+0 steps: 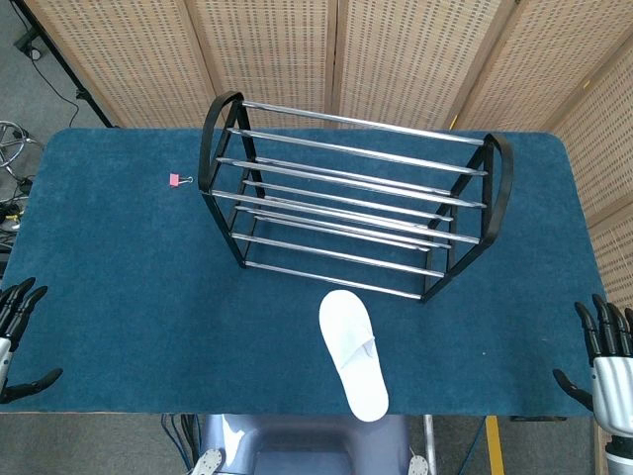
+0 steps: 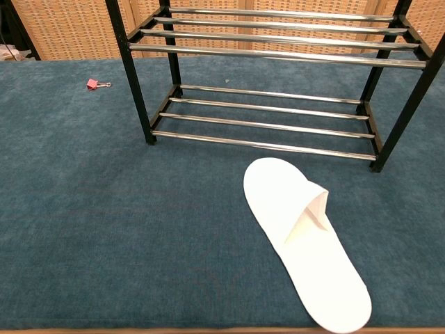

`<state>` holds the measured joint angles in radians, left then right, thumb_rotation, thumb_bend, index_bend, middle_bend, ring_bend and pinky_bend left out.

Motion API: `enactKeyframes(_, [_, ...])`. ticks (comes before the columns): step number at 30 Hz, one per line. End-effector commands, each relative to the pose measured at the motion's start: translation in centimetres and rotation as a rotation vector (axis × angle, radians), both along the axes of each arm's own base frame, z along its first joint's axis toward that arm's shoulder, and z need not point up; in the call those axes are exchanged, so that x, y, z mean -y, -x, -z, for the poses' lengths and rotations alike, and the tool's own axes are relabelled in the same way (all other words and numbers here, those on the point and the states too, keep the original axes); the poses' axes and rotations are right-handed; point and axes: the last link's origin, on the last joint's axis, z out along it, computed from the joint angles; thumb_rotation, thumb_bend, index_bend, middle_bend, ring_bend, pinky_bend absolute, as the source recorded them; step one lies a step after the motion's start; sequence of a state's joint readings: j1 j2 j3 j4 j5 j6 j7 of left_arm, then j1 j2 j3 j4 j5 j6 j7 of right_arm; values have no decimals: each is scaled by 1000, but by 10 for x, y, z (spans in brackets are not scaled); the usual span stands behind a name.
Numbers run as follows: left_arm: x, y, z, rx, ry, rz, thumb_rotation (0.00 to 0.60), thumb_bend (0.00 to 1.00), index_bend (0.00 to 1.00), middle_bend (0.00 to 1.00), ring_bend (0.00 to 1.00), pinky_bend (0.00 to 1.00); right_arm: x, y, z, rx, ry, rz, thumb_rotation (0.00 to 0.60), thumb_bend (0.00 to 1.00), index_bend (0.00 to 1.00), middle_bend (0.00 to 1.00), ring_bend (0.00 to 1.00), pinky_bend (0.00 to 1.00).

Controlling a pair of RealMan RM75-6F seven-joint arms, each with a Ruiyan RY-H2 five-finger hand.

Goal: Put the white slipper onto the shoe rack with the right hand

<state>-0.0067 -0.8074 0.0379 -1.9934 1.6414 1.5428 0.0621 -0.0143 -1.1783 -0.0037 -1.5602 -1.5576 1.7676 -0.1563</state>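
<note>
White slipper (image 1: 353, 353) flat on your blue table cloth (image 1: 119, 297), just before shoe rack (image 1: 346, 203) | wicker screens behind | head view alone shows right hand (image 1: 605, 354) and left hand (image 1: 18, 332), both spread, empty

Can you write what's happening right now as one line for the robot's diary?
slipper: on table, before rack | right hand: open, at table edge | left hand: open | step: not started

No legible text or labels anywhere.
</note>
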Motion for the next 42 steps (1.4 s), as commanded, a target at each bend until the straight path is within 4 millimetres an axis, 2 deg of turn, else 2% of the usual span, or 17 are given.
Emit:
enactKeyframes(1, [0, 0, 0, 0, 1, 0, 600, 0, 0, 0, 0, 4, -1, 2, -1, 1, 7, 17, 600, 0, 56, 0, 0, 0])
enactKeyframes(6, [0, 1, 1, 1, 4, -2, 600, 0, 0, 0, 0, 4, -1, 2, -1, 7, 4, 27, 600, 0, 59, 0, 0, 0])
enactKeyframes(10, [0, 0, 0, 4, -1, 4, 600, 0, 0, 0, 0, 4, -4, -6, 4, 30, -56, -22, 600, 0, 110, 38, 0, 5])
enactKeyframes(15, [-1, 1, -1, 4, -4, -1, 600, 0, 0, 0, 0, 4, -4, -18, 21, 37, -196, -124, 600, 0, 143, 64, 8, 23])
enactKeyframes(19, [-3, 1, 0, 2, -3, -3, 600, 0, 0, 0, 0, 4, 0, -29, 39, 58, -283, -211, 600, 0, 172, 113, 62, 67])
enactKeyframes(23, [-5, 2, 2, -2, 3, -12, 600, 0, 0, 0, 0, 4, 13, -39, 63, 39, -386, -282, 600, 0, 191, 158, 125, 85])
enactKeyframes(30, [-7, 1, 2, -1, -1, -13, 600, 0, 0, 0, 0, 4, 46, -73, 101, 23, -539, -414, 600, 0, 212, 188, 147, 146])
enactKeyframes(37, [-5, 3, 3, -14, -7, -25, 600, 0, 0, 0, 0, 4, 67, -107, 128, 24, -615, -489, 600, 0, 232, 194, 158, 198])
enactKeyframes(42, [-4, 3, 2, -15, -9, -32, 600, 0, 0, 0, 0, 4, 83, -121, 150, 9, -645, -491, 600, 0, 244, 203, 172, 228])
